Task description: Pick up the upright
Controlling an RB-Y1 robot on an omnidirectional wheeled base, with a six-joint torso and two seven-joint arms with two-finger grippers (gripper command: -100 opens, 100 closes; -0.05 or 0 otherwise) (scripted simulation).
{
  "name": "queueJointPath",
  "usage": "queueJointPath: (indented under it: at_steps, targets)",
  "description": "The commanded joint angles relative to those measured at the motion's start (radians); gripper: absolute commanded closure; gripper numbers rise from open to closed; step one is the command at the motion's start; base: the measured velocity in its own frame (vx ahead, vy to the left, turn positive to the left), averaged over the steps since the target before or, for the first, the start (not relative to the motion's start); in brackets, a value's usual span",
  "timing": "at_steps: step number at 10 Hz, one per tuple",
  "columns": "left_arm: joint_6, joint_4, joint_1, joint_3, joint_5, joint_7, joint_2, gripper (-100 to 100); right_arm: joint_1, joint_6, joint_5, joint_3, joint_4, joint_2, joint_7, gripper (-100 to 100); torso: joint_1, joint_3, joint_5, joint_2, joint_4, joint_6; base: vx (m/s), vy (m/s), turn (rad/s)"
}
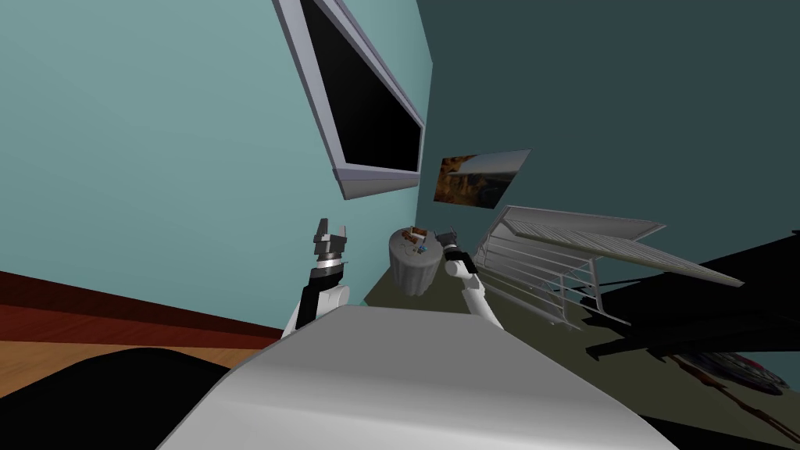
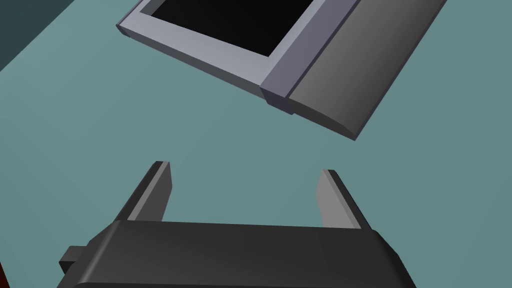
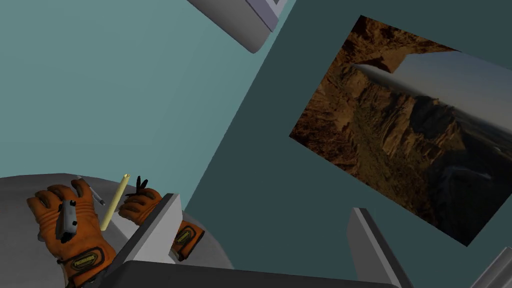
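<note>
Orange gloves on grey tbl, R gripper spread, close by

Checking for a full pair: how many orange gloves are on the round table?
2. One glove lies beside the pale stick; the second glove, past the stick, sits partly behind my right fingers.

Round grey table stands in the corner where the pale teal wall meets the dark wall. Two orange gloves lie side by side on the table, a small grey item on one. Canyon picture hangs above the table on the dark wall. Grey-framed window is higher up on the pale wall, pane black. White slatted rack sits beside the table.
</note>
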Motion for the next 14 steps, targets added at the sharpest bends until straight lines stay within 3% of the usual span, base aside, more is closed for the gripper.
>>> queueJointPath:
  at_steps: [1, 2, 5, 6, 7, 8, 9, 10, 13, 14]
  targets:
    - [0.000, 0.000, 0.000, 0.000, 0.000, 0.000, 0.000, 0, -0.027, 0.046, -0.050, -0.001, 0.050, -0.001, -0.050, -100, 0.000, 0.000, 0.000, 0.000, 0.000, 0.000, 0.002, -0.013, -0.001]
    - [0.000, 0.000, 0.000, 0.000, 0.000, 0.000, 0.000, 0, -0.027, 0.046, -0.053, -0.001, 0.051, -0.001, -0.067, -100, 0.000, 0.000, 0.000, 0.000, 0.000, 0.000, 0.003, -0.009, 0.002]
    - [0.000, 0.000, 0.000, 0.000, 0.000, 0.000, 0.000, 0, -0.084, 0.121, -0.142, -0.003, 0.149, -0.008, -0.155, -100, 0.001, 0.000, 0.000, 0.000, 0.000, 0.000, 0.009, -0.004, 0.003]
    - [0.000, 0.000, 0.000, 0.000, 0.000, 0.000, 0.000, 0, -0.084, 0.124, -0.143, -0.003, 0.157, -0.008, -0.170, -100, 0.001, 0.000, 0.000, -0.001, 0.000, 0.000, 0.014, 0.000, 0.005]
    - [0.000, 0.000, 0.000, 0.000, 0.000, 0.000, 0.000, 0, -0.111, 0.164, -0.187, -0.005, 0.189, -0.011, -0.208, -100, 0.001, 0.000, 0.000, -0.001, 0.000, 0.000, 0.020, 0.007, 0.006]
    - [0.000, 0.000, 0.000, 0.000, 0.000, 0.000, 0.000, 0, -0.111, 0.164, -0.187, -0.005, 0.211, -0.011, -0.220, -100, 0.002, -0.001, 0.000, -0.001, 0.000, 0.000, 0.018, 0.006, 0.007]
    - [0.000, 0.000, 0.000, 0.000, 0.000, 0.000, 0.000, 0, -0.135, 0.203, -0.230, -0.007, 0.249, -0.014, -0.258, -100, 0.002, -0.001, 0.000, -0.001, 0.000, 0.000, 0.026, 0.011, 0.012]
    - [0.000, 0.000, 0.000, 0.000, 0.000, 0.000, 0.000, 0, -0.135, 0.203, -0.230, -0.007, 0.264, -0.014, -0.268, -100, 0.002, -0.001, 0.000, -0.002, 0.000, 0.000, 0.023, 0.010, 0.005]
    - [0.000, 0.000, 0.000, 0.000, 0.000, 0.000, 0.000, 0, -0.179, 0.281, -0.313, -0.012, 0.351, -0.022, -0.353, -100, 0.002, -0.001, 0.001, -0.002, 0.000, 0.000, 0.030, 0.017, 0.012]
    - [0.000, 0.000, 0.000, 0.000, 0.000, 0.000, 0.000, 0, -0.179, 0.281, -0.313, -0.012, 0.369, -0.022, -0.361, -100, 0.003, -0.001, 0.001, -0.002, 0.000, 0.000, 0.032, 0.019, 0.012]
